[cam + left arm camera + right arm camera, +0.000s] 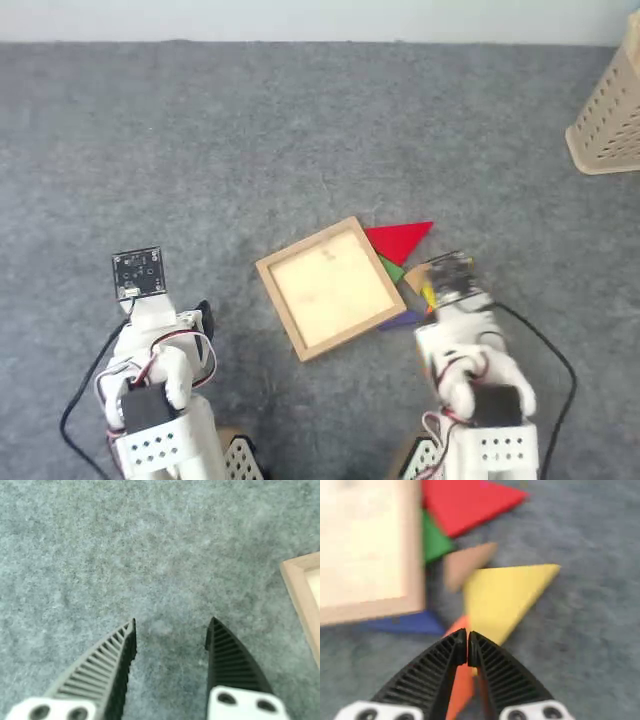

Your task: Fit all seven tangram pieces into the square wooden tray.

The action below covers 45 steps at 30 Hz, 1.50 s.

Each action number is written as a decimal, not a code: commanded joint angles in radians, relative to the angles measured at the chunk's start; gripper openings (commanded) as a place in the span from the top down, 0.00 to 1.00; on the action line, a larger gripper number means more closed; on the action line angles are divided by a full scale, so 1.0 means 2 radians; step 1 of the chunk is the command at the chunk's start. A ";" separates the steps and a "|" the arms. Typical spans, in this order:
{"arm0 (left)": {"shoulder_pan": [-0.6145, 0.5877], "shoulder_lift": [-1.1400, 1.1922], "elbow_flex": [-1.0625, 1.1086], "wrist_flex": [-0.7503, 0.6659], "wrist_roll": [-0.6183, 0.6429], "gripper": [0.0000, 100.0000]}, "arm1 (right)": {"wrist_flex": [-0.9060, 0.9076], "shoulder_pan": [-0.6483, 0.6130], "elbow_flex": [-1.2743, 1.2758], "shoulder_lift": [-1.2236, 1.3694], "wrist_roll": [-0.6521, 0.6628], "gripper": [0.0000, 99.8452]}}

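Note:
The square wooden tray (283, 310) lies empty in the middle of the grey carpet; its rim (415, 555) is also in the right wrist view. Beside its right edge lie a red triangle (400, 238) (465, 502), a green piece (434, 540), a tan piece (467, 565), a yellow triangle (505, 600), a blue piece (405, 622) and an orange piece (460, 685). My right gripper (468, 641) is shut, its tips together just over the yellow triangle's near corner. My left gripper (172, 630) hangs open over bare carpet, left of the tray's corner (295, 587).
A slatted beige basket (610, 110) stands at the far right edge. Open carpet stretches behind the tray and to its left. Both arm bases (160, 430) sit at the near edge.

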 commanded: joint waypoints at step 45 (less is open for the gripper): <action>0.002 -0.008 -0.007 0.002 -0.002 0.78 | -0.142 -0.172 -0.552 0.880 -0.058 0.83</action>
